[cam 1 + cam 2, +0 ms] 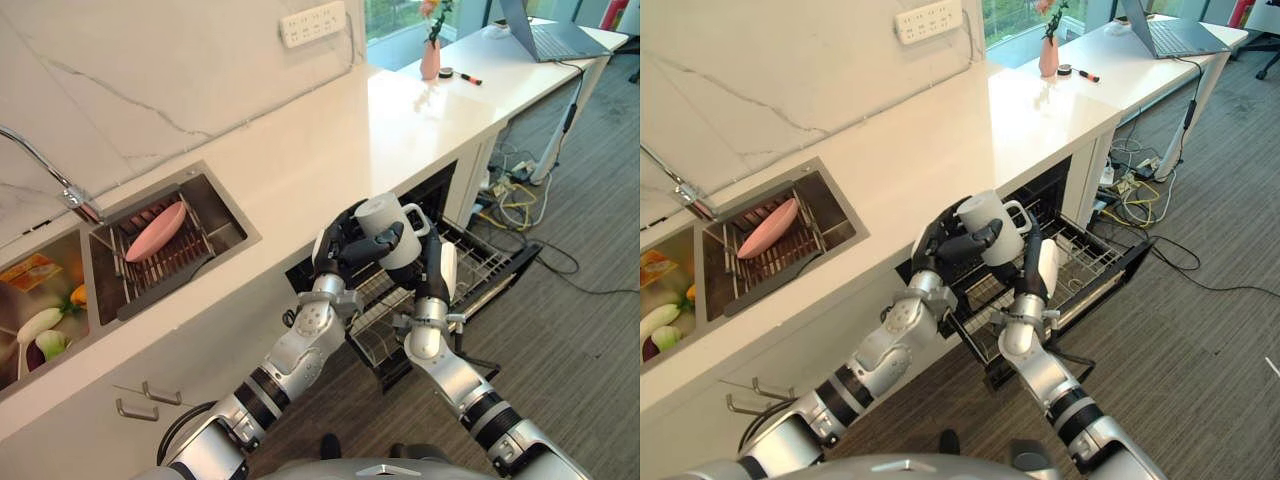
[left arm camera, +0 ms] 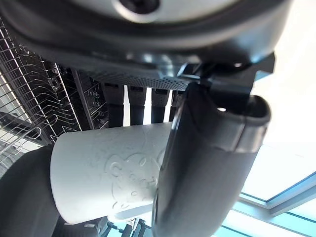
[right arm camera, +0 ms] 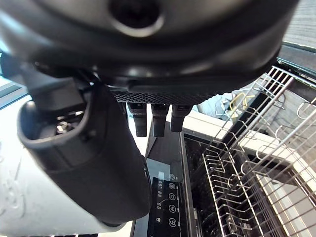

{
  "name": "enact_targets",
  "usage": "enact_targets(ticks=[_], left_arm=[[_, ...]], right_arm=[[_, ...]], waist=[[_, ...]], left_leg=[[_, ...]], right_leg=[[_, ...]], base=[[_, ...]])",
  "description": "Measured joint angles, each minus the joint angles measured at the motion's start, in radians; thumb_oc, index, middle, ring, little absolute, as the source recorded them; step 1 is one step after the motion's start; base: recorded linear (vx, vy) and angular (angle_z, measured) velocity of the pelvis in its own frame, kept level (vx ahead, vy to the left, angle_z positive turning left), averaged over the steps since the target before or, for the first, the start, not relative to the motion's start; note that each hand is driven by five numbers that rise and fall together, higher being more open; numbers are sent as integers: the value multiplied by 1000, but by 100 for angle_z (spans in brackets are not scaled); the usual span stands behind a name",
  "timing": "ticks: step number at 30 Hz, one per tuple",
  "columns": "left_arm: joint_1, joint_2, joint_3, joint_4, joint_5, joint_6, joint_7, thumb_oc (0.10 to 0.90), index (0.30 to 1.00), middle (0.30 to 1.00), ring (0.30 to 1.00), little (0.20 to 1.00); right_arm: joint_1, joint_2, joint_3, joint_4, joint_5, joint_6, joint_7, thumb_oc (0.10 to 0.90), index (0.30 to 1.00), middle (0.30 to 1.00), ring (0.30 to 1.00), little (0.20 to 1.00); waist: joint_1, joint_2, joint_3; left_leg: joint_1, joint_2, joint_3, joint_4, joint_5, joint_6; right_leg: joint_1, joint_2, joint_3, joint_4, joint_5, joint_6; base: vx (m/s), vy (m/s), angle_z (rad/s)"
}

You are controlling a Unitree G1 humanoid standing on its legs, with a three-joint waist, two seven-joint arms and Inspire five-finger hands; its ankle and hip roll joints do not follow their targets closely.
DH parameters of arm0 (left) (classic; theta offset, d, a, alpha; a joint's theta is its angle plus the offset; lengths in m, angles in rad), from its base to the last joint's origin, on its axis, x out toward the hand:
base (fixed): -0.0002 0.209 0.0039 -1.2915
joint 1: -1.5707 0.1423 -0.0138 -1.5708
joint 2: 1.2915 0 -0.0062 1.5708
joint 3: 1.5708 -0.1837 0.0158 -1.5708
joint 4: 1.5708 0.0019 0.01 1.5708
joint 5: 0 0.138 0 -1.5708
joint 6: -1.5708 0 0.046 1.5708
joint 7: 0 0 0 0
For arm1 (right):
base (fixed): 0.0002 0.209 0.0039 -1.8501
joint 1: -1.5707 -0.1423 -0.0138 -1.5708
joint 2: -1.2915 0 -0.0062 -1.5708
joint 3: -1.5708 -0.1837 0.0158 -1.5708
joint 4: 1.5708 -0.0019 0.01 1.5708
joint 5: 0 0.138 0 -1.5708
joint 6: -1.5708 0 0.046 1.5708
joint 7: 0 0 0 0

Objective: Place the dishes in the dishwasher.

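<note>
Pink plate point(image 1: 156, 230) sits in the sink rack point(image 1: 165, 262) at far left of the bench point(image 1: 330, 140), not yet loaded. Left hand point(image 1: 345, 245) has fingers curled round a white mug point(image 1: 388, 228), held in the air above the pulled-out dishwasher rack point(image 1: 470, 265). Right hand point(image 1: 437, 268) is just beside the mug, fingers straight, holding nothing as far as I can tell. Rack looks empty; mug not placed, plate left.
</note>
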Motion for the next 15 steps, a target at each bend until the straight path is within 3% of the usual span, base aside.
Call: enact_targets(ticks=[15], left_arm=[[0, -4, 1, 0, -100, -17, -3, 400, 300, 300, 300, 300]], right_arm=[[0, -12, -1, -8, -119, 42, -3, 800, 900, 900, 900, 900]], waist=[[0, 0, 0]], left_leg=[[-4, 0, -5, 0, 0, 0]], right_leg=[[6, -1, -8, -12, 1, -1]], base=[[1, -1, 1]])
